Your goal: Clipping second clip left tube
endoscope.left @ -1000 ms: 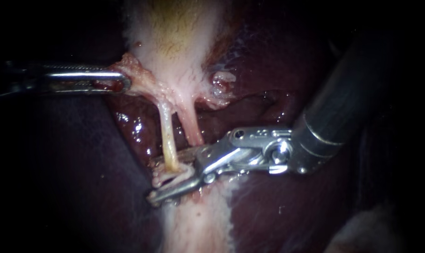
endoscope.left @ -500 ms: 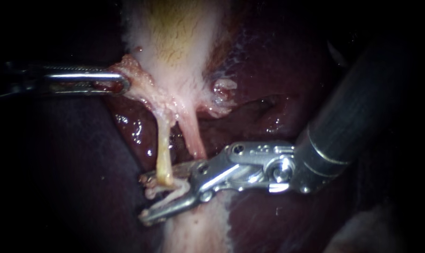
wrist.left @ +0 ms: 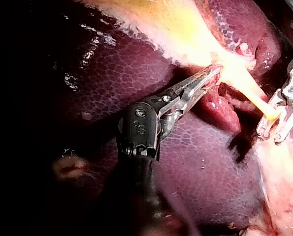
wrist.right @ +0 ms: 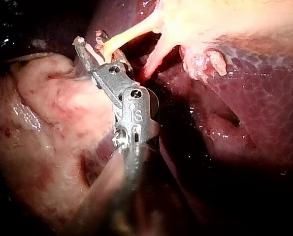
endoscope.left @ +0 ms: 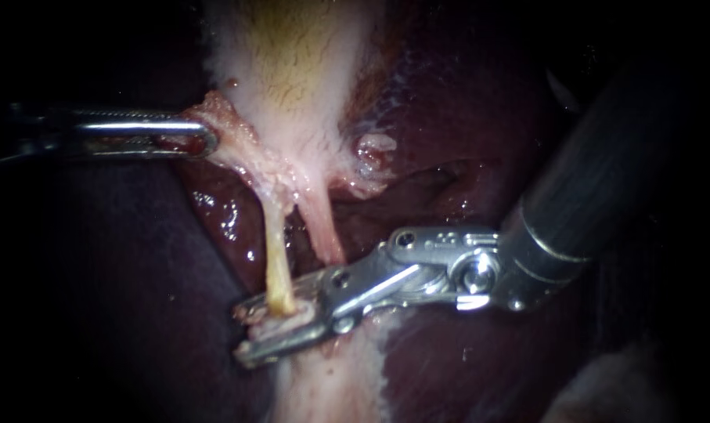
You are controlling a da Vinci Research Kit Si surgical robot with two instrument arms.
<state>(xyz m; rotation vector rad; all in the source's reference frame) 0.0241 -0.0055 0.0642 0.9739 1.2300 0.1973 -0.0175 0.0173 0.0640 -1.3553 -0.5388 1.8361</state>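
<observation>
The left tube is a thin, pale yellow strand just left of centre in my endoscope view. It runs nearly upright, straight and taut, down from the pinkish-white tissue above, thickening slightly toward its lower end. That end stops low in the frame, left of centre, against the tip of my right instrument, among pale frayed shreds.

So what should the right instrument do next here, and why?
Probably close the right instrument fully. Its jaws stand open astride the lower end of the left tube, and the left instrument, shut on tissue above, holds that tube stretched.
</observation>
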